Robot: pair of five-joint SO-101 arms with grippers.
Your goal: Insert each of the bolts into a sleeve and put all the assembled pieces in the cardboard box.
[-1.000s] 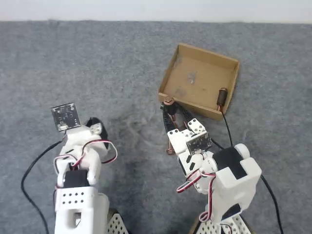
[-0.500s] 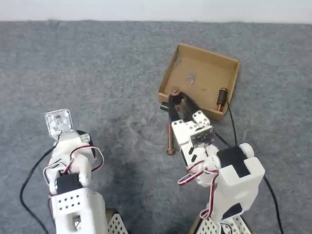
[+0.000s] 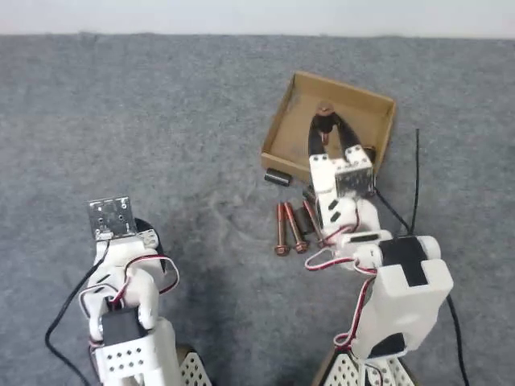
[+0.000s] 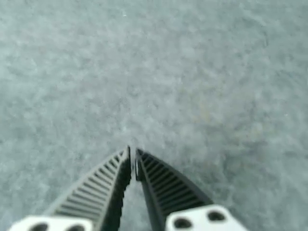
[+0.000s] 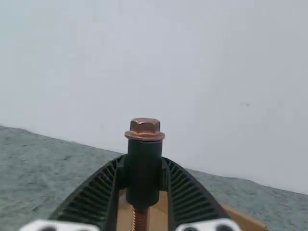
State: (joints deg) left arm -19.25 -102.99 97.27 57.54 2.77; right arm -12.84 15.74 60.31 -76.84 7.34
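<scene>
My right gripper (image 5: 143, 163) is shut on a black sleeve (image 5: 143, 175) with a copper bolt (image 5: 144, 129) through it, held upright. In the high view this gripper (image 3: 324, 122) hangs over the cardboard box (image 3: 342, 84) with the assembled piece (image 3: 325, 108) in it. Three loose copper bolts (image 3: 281, 229) (image 3: 294, 227) lie side by side on the carpet in front of the box, and a bare black sleeve (image 3: 278, 178) lies by the box's near left corner. My left gripper (image 4: 132, 153) is shut on nothing, low over bare carpet at the lower left.
Grey carpet covers the whole table. The left arm (image 3: 121, 269) stands at the lower left, well apart from the parts. A black cable (image 3: 417, 173) runs beside the box's right side. A white wall lies behind the box.
My right gripper carried the bolt-and-sleeve piece from the box's near left corner up over the box, uncovering the loose bolts on the carpet. The left arm shifted a little.
</scene>
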